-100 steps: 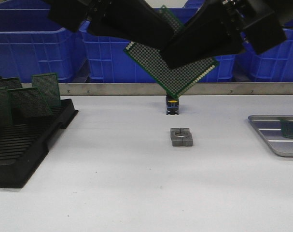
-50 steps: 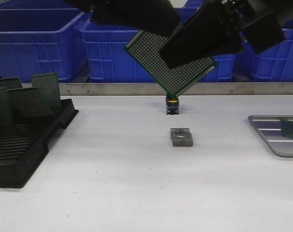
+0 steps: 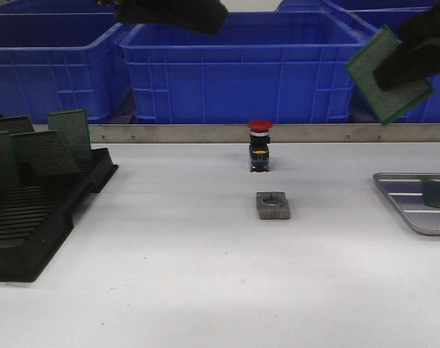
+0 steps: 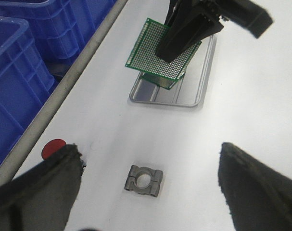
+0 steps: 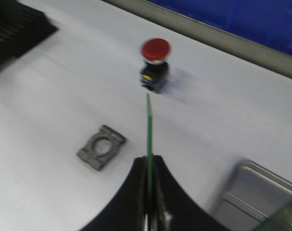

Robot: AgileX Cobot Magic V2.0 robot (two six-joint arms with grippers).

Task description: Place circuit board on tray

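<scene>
The circuit board (image 3: 388,76) is a green perforated square. My right gripper (image 3: 415,58) is shut on it and holds it in the air at the right, above and behind the tray (image 3: 404,199). The right wrist view shows the board edge-on (image 5: 149,125) between the closed fingers of the right gripper (image 5: 149,161). The tray is silver-grey and ribbed (image 4: 189,94), and another board (image 3: 438,193) lies on it. My left gripper (image 4: 149,151) is wide open and empty, high over the middle of the table. In the front view it shows only at the top edge (image 3: 169,11).
A black slotted rack (image 3: 38,217) with several upright boards (image 3: 35,152) stands at the left. A red push button (image 3: 259,145) and a grey metal clamp block (image 3: 272,205) sit mid-table. Blue bins (image 3: 234,65) stand behind a metal rail (image 3: 169,133).
The left gripper has let go of the board and drawn back up and left. The right gripper has carried the board from the centre to the right, towards the tray.
</scene>
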